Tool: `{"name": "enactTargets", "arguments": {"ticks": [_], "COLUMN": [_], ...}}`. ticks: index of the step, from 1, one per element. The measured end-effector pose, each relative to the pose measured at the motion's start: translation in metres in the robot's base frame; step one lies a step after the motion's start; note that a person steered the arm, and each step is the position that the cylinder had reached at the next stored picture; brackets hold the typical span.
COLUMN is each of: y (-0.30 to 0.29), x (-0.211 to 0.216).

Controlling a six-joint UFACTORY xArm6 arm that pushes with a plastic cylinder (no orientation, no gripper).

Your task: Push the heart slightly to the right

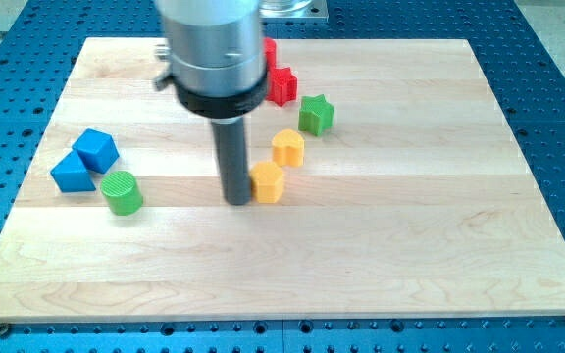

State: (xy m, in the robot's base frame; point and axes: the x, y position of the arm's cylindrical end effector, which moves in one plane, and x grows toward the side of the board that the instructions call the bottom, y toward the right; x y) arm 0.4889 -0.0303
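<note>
My tip [237, 201]: a plain rod with no jaws to open, holding nothing, resting on the wooden board [381, 255] and touching the left side of the orange hexagonal block [267, 181]. I am seeing the yellow heart [287, 148] sitting just up-right of that block. Green star [316, 114], red blocks [281, 84] farther up. Blue cube [96, 150], blue triangle [72, 173], green cylinder [122, 191] lying well left.

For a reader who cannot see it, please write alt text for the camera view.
My tip rests on a wooden board, just left of a yellow block, with a yellow heart behind it. A green star and red blocks lie farther back; two blue blocks and a green cylinder sit at the view's left.
</note>
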Motion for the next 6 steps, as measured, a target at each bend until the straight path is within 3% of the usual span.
{"name": "enactTargets", "arguments": {"ticks": [1, 2, 3, 5, 6], "y": [0.048, -0.022, -0.042, 0.014, 0.013], "x": [0.003, 0.001, -0.021, -0.067, -0.055]}}
